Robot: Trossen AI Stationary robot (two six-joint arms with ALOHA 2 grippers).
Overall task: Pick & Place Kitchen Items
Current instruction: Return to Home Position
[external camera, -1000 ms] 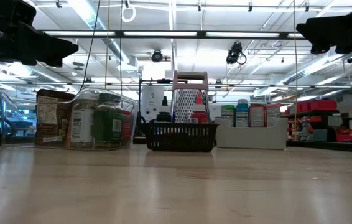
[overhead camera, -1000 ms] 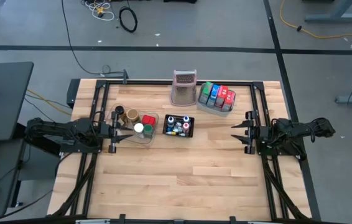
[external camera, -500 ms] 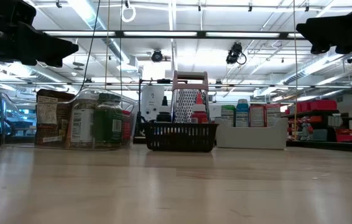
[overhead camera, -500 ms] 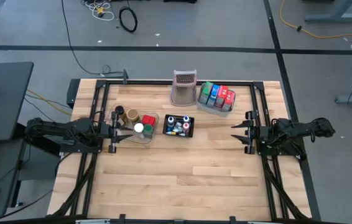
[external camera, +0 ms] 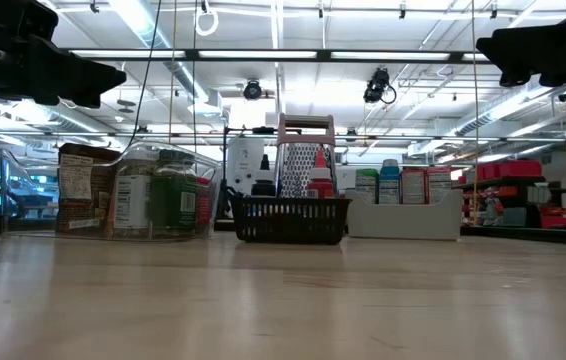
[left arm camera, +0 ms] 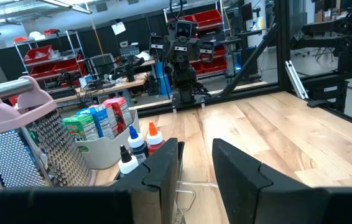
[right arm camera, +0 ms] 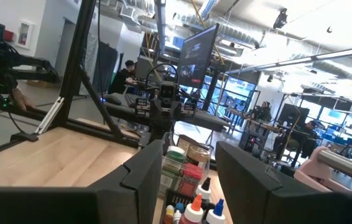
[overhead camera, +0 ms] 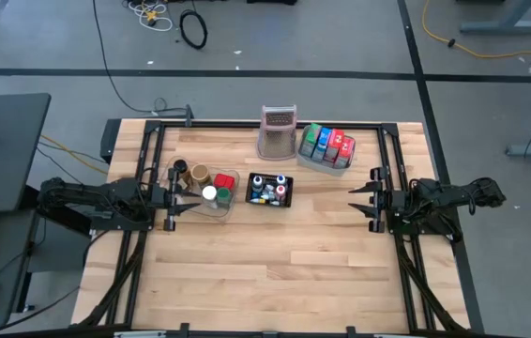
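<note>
Wooden surface [overhead camera: 275,263]: jars [overhead camera: 209,194] sit just ahead of the released left hand [overhead camera: 176,199]; the right hand [overhead camera: 364,199] is released too. A stray left sweep could topple them.

Black jointed arms [overhead camera: 87,202], blocky dark-fingered left gripper [left arm camera: 196,150]

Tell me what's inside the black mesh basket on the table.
The black mesh basket holds several tiny bottles standing upright, blue, red and black caps among them. Their lower bodies and the basket floor are covered by the crowded bottles and the mesh.
</note>
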